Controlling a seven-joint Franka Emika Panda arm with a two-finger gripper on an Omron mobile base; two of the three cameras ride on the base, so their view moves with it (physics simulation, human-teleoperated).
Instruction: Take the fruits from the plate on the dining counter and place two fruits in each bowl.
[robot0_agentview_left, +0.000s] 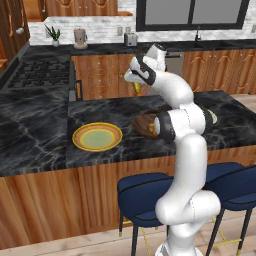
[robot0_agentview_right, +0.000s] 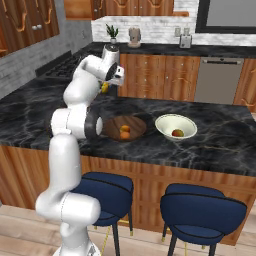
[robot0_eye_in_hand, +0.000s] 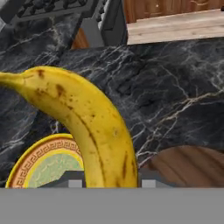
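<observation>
right base view sets out the job: the dining counter (robot0_agentview_right: 215, 135) carries the dark wooden bowl (robot0_agentview_right: 134, 124) with two round fruits (robot0_agentview_right: 124, 132) in it, and just beside it the cream bowl (robot0_agentview_right: 187, 123) with one reddish apple (robot0_agentview_right: 177, 132). left base view has the yellow plate (robot0_agentview_left: 82, 135) bare, well to the other side of the wooden bowl. so the cream bowl looks like the one short a fruit, and the banana (robot0_eye_in_hand: 94, 127) is the last piece.

the arm is raised above the counter, the gripper (robot0_agentview_right: 106, 86) clamped on the banana, which hangs between plate and wooden bowl in the hand view, its spotted length running away from the fingers.

to do this step well, i judge the carry should pass over the wooden bowl, not stop at it, and keep height so the long fruit clears both rims. lower over the middle of the cream bowl, beside the apple and not on it, and release low; a curved banana dropped from high may rock out over the shallow wall.
</observation>
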